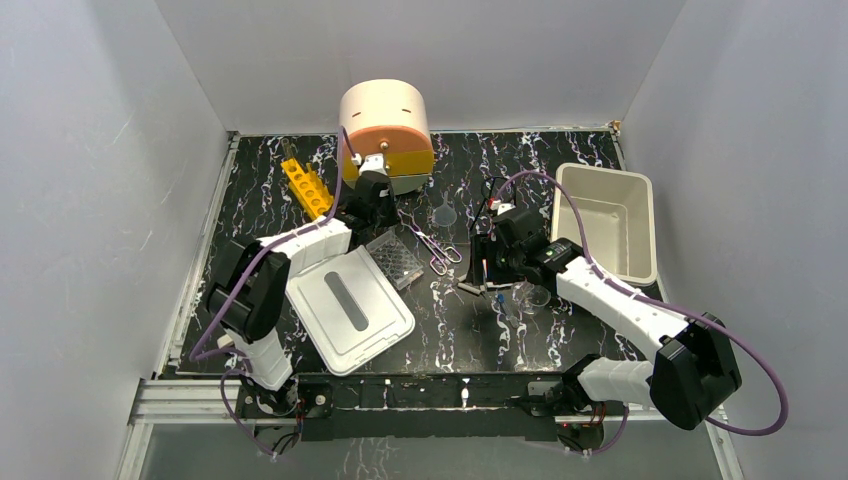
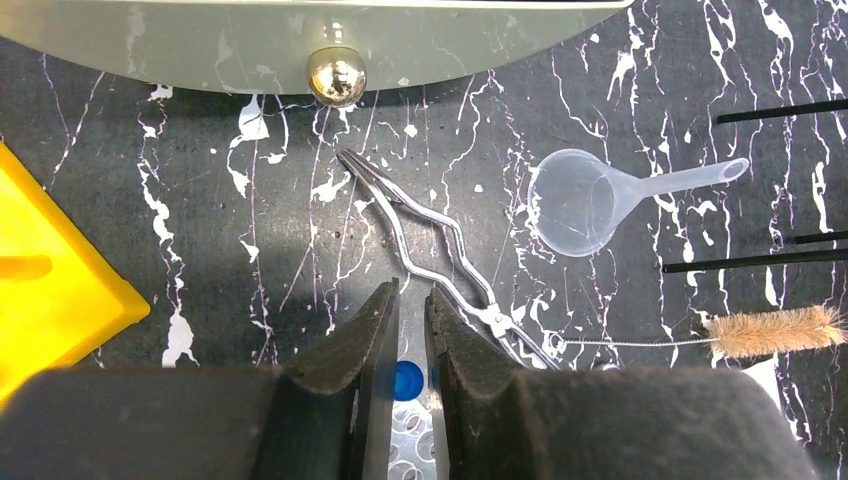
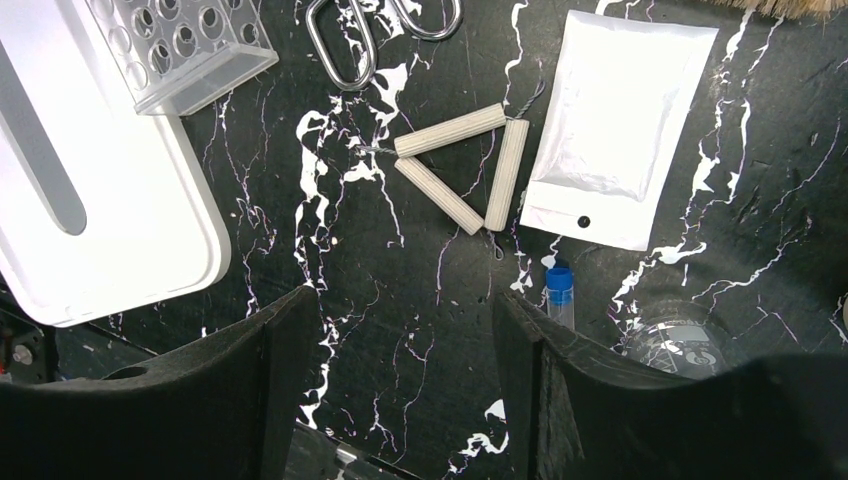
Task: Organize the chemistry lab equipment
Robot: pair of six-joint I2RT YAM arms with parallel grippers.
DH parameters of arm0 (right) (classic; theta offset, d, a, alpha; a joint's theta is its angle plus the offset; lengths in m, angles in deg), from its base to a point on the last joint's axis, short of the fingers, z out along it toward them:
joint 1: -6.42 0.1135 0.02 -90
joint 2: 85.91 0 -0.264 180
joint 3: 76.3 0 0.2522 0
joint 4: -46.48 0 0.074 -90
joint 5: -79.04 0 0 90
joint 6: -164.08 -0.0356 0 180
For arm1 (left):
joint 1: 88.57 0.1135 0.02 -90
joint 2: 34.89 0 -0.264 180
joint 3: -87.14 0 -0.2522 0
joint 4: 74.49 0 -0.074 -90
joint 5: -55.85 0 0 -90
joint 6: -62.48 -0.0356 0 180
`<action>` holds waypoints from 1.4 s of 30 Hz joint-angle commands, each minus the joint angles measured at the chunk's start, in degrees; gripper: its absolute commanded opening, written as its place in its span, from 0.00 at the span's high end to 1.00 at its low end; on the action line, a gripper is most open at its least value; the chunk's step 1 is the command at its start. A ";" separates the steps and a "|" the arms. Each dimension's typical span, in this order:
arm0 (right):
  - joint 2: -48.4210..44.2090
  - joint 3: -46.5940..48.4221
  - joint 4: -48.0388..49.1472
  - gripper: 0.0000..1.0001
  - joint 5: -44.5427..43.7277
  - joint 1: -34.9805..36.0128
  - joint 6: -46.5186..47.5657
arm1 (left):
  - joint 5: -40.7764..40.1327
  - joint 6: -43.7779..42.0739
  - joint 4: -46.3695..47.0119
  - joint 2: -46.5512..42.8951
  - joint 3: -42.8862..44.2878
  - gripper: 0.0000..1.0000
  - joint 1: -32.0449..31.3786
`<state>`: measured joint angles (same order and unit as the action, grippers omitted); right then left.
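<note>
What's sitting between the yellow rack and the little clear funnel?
Metal tongs lie between the yellow rack and funnel, shown in the left wrist view.

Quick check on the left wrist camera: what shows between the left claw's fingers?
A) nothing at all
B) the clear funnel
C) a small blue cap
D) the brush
C: a small blue cap shows through the narrow gap of the left claw, while the funnel and the brush lie off to the side, apart from it.
</note>
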<state>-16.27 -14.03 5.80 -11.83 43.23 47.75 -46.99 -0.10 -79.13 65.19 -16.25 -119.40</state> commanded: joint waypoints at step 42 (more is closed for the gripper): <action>-3.28 -0.24 -1.83 0.28 -3.93 -0.12 0.11 | -2.21 -0.26 -7.70 -10.77 3.42 0.48 0.24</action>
<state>-17.95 -16.37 5.67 -12.74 43.23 47.34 -46.77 -0.04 -84.44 59.29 -18.85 -119.33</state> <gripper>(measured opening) 0.721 0.465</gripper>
